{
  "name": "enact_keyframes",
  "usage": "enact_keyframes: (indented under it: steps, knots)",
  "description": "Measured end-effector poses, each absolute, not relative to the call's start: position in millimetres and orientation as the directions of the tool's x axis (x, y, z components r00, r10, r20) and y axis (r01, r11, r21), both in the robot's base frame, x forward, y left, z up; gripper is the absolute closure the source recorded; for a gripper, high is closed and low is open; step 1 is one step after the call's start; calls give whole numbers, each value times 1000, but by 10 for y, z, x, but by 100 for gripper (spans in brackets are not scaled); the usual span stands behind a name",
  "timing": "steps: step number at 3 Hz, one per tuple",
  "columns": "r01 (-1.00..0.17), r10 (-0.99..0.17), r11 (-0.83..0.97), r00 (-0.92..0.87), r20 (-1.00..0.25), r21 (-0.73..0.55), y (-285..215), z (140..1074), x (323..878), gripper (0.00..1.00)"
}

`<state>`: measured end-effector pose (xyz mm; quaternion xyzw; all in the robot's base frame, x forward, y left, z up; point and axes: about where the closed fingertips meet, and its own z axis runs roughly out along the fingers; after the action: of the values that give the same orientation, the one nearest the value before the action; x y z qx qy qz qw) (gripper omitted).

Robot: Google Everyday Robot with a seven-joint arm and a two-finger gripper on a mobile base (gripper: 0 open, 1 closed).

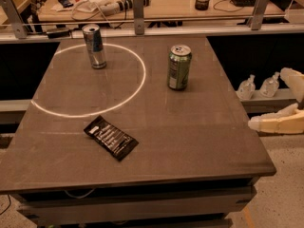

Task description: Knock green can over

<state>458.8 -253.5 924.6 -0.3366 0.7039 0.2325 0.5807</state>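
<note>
The green can [179, 67] stands upright on the dark table [190, 137], right of the middle and toward the back. It has a silver top with a pull tab. My gripper [266, 99] is off the table's right edge, low and to the right of the can, well apart from it. Its two cream fingers [278, 123] point left, stand apart and hold nothing.
A slim blue-and-silver can [94, 46] stands upright inside a white circle [137, 87] at the back left. A black snack packet [111, 137] lies flat at the front left. Two small clear bottles [259, 85] sit on a shelf right of the table. A cluttered desk lies behind.
</note>
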Motion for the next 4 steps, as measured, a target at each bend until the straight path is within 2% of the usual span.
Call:
enact_keyframes:
  steps: [1,3,4]
  knots:
    - [-718,-191,694,-104,-976,-59,-2527,9233,4620,0]
    - [-666,-139,741,-28,-990,-85,-2447,9168,5224,0]
    - [-687,-126,724,-34,-991,-69,-2385,9030,5595,0]
